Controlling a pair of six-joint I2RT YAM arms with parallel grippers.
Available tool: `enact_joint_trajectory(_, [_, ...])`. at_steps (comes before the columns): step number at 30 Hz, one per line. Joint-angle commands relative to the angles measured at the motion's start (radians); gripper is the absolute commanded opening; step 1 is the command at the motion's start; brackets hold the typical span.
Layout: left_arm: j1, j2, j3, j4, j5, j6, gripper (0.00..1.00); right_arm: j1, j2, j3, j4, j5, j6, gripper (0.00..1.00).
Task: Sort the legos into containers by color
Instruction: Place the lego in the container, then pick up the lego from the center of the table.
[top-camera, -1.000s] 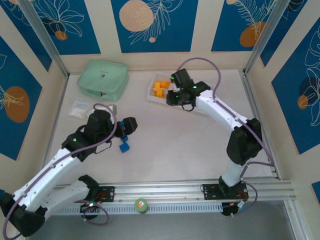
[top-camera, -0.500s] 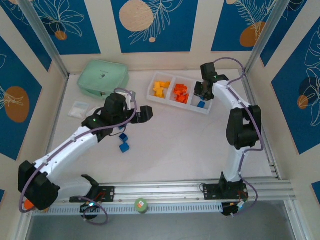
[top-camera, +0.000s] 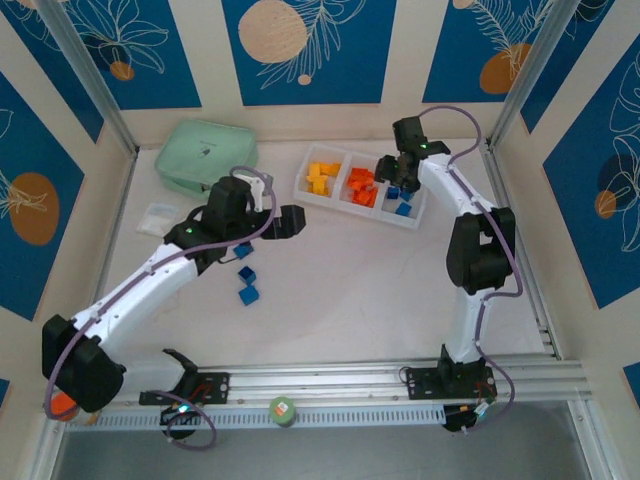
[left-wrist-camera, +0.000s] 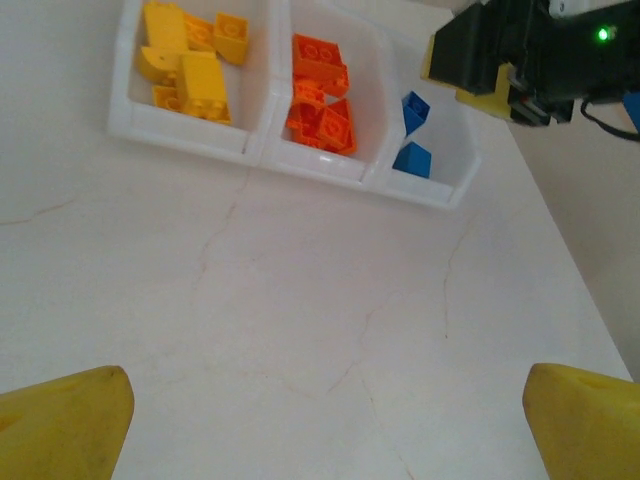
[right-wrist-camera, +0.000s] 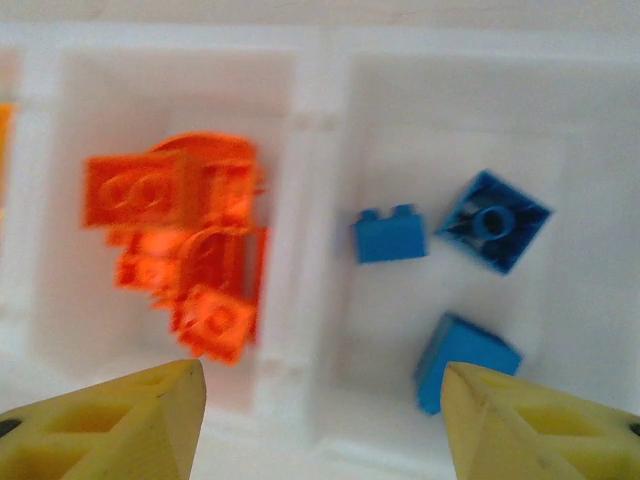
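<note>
Blue legos (right-wrist-camera: 390, 237): three glossy studded bricks, one hollow-side up, in the tray's end compartment, just beyond the fingers.
Red-orange legos (right-wrist-camera: 180, 250): blurred heap in the next compartment.
Tray (right-wrist-camera: 310, 130): white translucent plastic.
Right gripper (right-wrist-camera: 320, 420): yellow fingers parted, empty, rear parts cropped.
Left gripper (left-wrist-camera: 325, 430): fingers spread, empty, tray well ahead.

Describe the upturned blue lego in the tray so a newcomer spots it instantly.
At the far side of the table sits a white tray; take its right-hand compartment, holding blue legos. Of the three bricks there, it is the upturned lego: hollow underside up, showing a round tube.
</note>
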Motion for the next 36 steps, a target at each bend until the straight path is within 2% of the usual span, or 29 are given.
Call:
enact_joint_trajectory(1, [0.033, -0.087, -0.014, -0.068, -0.021, 0.019, 0.99, 0.089, -0.084, -0.011, -0.057, -0.072, 0.025, 0.66])
enact_joint_trajectory(4, [0.054, -0.146, -0.04, -0.123, -0.033, 0.021, 0.99, 0.173, -0.11, -0.033, -0.061, -0.121, 0.054, 0.68])
enact_joint_trajectory(7, [0.078, -0.192, -0.055, -0.191, -0.035, 0.021, 0.99, 0.27, -0.114, -0.036, -0.085, -0.1, 0.088, 0.71])
enact_joint_trajectory(11, [0.087, -0.263, -0.106, -0.238, -0.06, -0.02, 0.99, 0.385, -0.113, -0.057, -0.068, -0.145, 0.171, 0.73])
enact_joint_trajectory(18, [0.092, -0.405, -0.212, -0.304, -0.097, -0.1, 0.99, 0.546, -0.03, -0.02, -0.051, -0.184, 0.215, 0.77])
enact_joint_trajectory(21, [0.093, -0.462, -0.245, -0.347, -0.121, -0.127, 0.99, 0.586, 0.04, 0.037, -0.053, -0.219, 0.216, 0.78])
enact_joint_trajectory(24, [0.093, -0.513, -0.258, -0.396, -0.141, -0.148, 0.99, 0.624, 0.111, 0.109, -0.063, -0.204, 0.198, 0.79])
enact_joint_trajectory(26, [0.093, -0.543, -0.267, -0.422, -0.161, -0.163, 0.99, 0.638, 0.16, 0.152, -0.058, -0.251, 0.192, 0.79])
enact_joint_trajectory(36, [0.093, -0.663, -0.31, -0.485, -0.188, -0.224, 0.99, 0.715, 0.36, 0.33, -0.129, -0.307, 0.185, 0.82])
